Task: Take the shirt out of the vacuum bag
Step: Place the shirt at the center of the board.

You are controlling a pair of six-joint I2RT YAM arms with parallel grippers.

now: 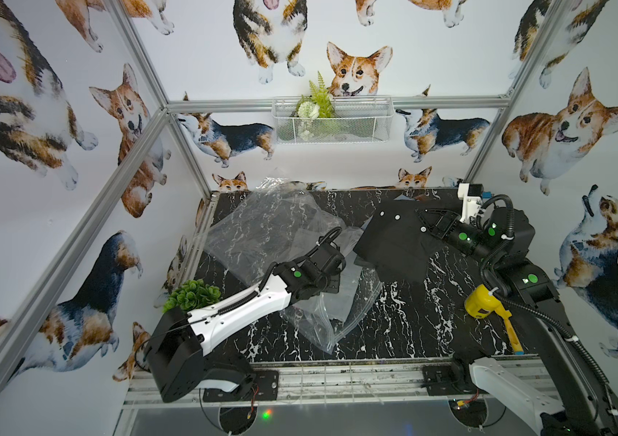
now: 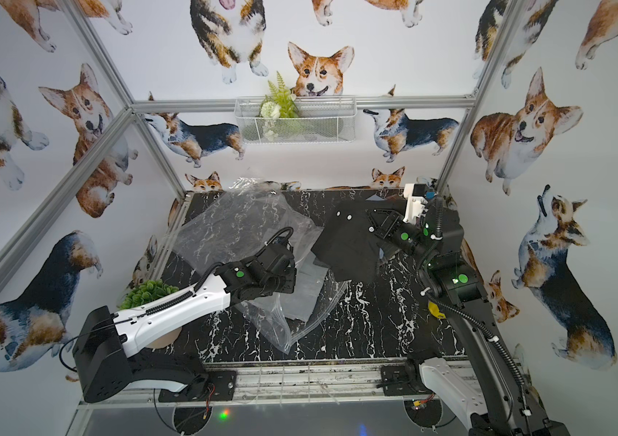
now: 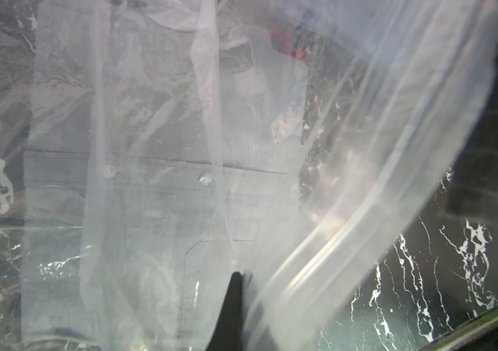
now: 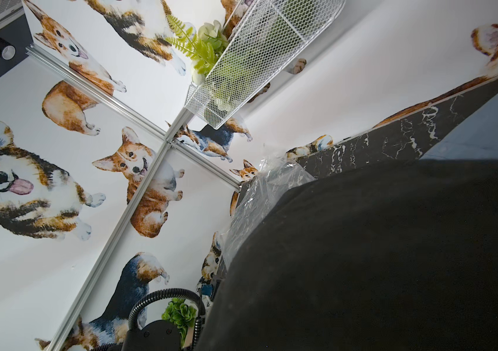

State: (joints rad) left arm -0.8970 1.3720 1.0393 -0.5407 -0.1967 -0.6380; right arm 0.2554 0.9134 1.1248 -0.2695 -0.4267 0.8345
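**Entry 1: shirt** (image 1: pixel 394 245). Black, with white buttons. Placed over the far right of the table (image 1: pixel 394 328), just beside the open end of the bag, hanging partly lifted from the right gripper. Cannot tell whether its trailing corner is free of the film.
Handling, judged: soft, light, limp, not fragile. No stiffness for pushing, so fit only for lifting or dragging. Best taken at a doubled edge or along the placket, between buttons rather than on one, for fear of a slip off the hard disc.

**Entry 2: vacuum bag** (image 1: pixel 262 234). Clear crinkled film spread over the left and middle of the table, with the far corner rising against the back wall.
Handling, judged: thin, slippery, nearly weightless, apt to trail after the cloth unless pinned. Best pinched at a fold near the zip-seal edge (image 3: pixel 317 267).
Also noted: grey fabric (image 3: pixel 156 212) with buttons, seen through the film. Cannot tell whether a second garment or not.

**Entry 3: left gripper** (image 3: pixel 241 282). Closed tight on a fold of the film close to the zip-seal edge, with one dark finger showing in the left wrist view.
Arm stretched low from the near-left base, forearm across the table, wrist bent down over the near-right part of the bag.

**Entry 4: right gripper** (image 1: pixel 426 222). Clamped on the shirt near a white button, with black cloth filling much of the right wrist view.
Arm folded at the elbow, wrist turned toward the middle of the table, apparently held above the surface
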